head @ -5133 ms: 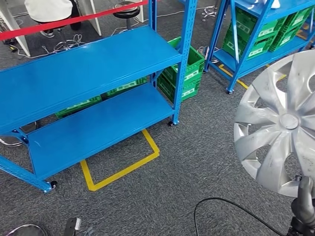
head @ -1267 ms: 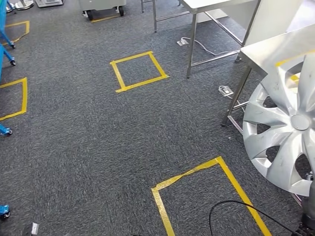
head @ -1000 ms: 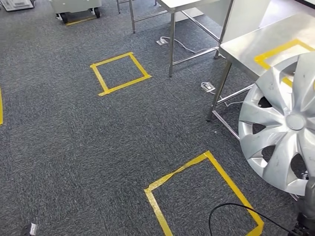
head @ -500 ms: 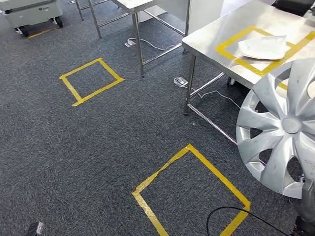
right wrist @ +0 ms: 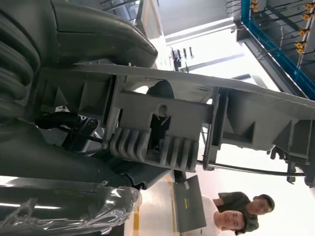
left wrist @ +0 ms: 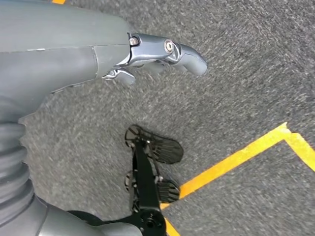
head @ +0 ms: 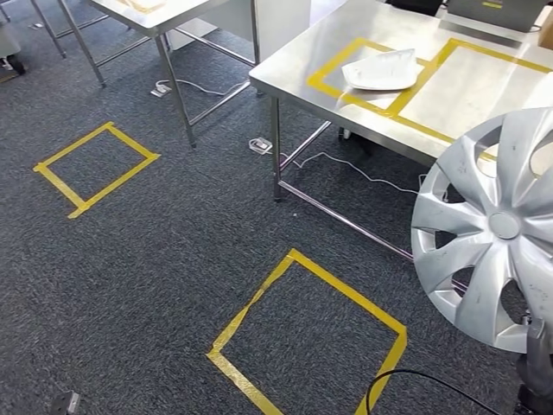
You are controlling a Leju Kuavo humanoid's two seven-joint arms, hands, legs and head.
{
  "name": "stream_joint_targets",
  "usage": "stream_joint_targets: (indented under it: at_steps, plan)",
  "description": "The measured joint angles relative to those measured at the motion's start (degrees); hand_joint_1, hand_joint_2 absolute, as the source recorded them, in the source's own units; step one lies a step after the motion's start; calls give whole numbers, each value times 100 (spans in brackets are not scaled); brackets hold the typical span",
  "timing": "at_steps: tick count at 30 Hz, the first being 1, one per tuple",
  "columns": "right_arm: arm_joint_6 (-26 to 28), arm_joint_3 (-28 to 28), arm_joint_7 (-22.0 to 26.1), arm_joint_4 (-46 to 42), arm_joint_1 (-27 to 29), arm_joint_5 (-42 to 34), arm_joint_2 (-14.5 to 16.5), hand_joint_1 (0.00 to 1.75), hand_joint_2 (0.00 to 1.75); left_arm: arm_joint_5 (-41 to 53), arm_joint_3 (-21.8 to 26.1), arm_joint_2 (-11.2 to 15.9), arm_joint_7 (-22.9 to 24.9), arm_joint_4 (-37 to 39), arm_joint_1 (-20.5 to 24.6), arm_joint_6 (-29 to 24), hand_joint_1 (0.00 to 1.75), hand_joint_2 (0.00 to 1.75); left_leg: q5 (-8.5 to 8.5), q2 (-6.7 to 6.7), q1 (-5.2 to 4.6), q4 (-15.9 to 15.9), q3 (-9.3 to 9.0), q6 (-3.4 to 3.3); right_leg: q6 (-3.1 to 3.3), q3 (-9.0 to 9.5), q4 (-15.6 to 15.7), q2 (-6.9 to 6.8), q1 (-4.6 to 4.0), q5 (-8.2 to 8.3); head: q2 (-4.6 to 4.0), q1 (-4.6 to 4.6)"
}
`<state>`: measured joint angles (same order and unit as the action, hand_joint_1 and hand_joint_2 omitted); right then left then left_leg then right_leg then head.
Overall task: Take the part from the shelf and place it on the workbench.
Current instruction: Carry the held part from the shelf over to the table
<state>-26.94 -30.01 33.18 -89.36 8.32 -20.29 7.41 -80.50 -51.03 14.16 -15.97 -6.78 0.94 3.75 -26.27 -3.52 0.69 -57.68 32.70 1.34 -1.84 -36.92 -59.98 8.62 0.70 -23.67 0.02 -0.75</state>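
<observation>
Head view: the silver wheel cover point(head: 497, 226) is held upright at its lower rim by the right hand point(head: 536, 363), just short of the steel tabletop point(head: 450, 91).
Tabletop: yellow tape squares are marked; a white curved part point(head: 380, 69) lies inside one.
Left hand point(left wrist: 111, 54): nothing is held, fingers extended over carpet.

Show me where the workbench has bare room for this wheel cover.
The right taped rectangle on the workbench is bare, bordered by yellow tape. The left rectangle holds a white part. The right robot hand holds the wheel cover.
</observation>
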Motion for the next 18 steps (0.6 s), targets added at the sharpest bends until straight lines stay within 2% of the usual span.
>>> stream_joint_targets:
  at_steps: [1,2,3,4,5,6,7,8,9,11,12,13,14,15,16,18]
  plan:
    - [7,1,-14,-1,8,26,1,175,175,1,-15,-1,-1,0,19,-9,0,175,16,66,1,17,-4,-33,-32,-30,-12,-42,-1,-5,0,-5]
    - [14,5,-21,-1,10,52,1,175,175,1,-26,-2,-8,0,35,-16,0,175,33,133,5,32,-6,-68,-58,-82,-94,-172,-10,-63,0,-21]
    - [22,13,-23,-1,3,71,2,175,175,4,-39,-5,-20,0,44,-20,0,175,46,206,10,47,-8,-98,-78,-182,-300,-360,-24,-195,0,-36]
    - [30,27,-17,-2,-5,81,3,175,175,7,-56,-7,-37,0,42,-21,0,175,47,274,2,50,-9,-114,-91,-310,-613,-578,-36,-377,0,-51]
    - [39,41,-9,-7,-17,86,4,175,175,11,-73,-12,-54,0,29,-21,0,175,44,346,-6,50,-10,-124,-104,-472,-994,-714,-37,-572,0,-60]
    - [48,52,1,-13,-21,87,4,175,175,16,-90,-17,-69,0,16,-21,0,175,41,425,-12,49,-12,-127,-115,-619,-1342,-783,-35,-718,0,-59]
    - [60,60,8,-22,-18,87,4,175,175,18,-109,-25,-81,0,9,-21,0,175,37,502,-13,48,-16,-127,-124,-694,-1534,-811,-31,-764,0,-59]
    - [69,62,12,-33,-14,86,4,175,175,20,-124,-34,-91,0,8,-21,0,175,30,577,-11,48,-23,-123,-132,-670,-1526,-828,-28,-711,0,-60]
    - [76,62,13,-43,-12,86,4,175,175,20,-135,-46,-97,0,10,-20,0,175,20,649,-6,47,-37,-111,-141,-532,-1292,-859,-24,-566,0,-60]
    - [82,66,14,-74,-12,80,4,175,175,15,-151,-61,-104,2,14,-17,0,175,-16,779,-12,45,-81,-62,-150,-93,-518,-1051,-29,-258,0,-64]
    - [84,71,16,-95,-12,71,4,175,175,8,-158,-61,-106,4,15,-12,0,175,-32,833,-25,40,-103,-30,-126,69,-227,-1129,-37,-175,0,-61]
    - [89,76,19,-118,-12,57,4,175,175,-4,-166,-57,-108,6,20,-7,0,175,-42,884,-42,41,-123,-1,-90,151,-70,-1170,-47,-149,0,-58]
    - [96,80,21,-138,-8,43,4,175,175,-15,-173,-50,-110,8,26,-2,0,175,-45,934,-57,48,-139,24,-42,156,-40,-1145,-59,-161,0,-55]
    - [103,80,22,-157,0,32,4,175,175,-24,-179,-52,-113,9,33,5,0,175,-47,990,-55,57,-153,46,8,141,-35,-1065,-59,-148,0,-50]
    - [109,78,21,-182,13,25,3,175,175,-29,-184,-53,-114,9,43,10,0,175,-63,991,-45,60,-162,74,48,129,-32,-1000,-54,-140,0,-50]
    - [113,76,19,-237,28,20,2,175,175,-30,-200,-63,-114,9,54,18,0,175,-246,767,-21,-158,-72,123,122,115,-20,-876,-33,-120,0,-41]
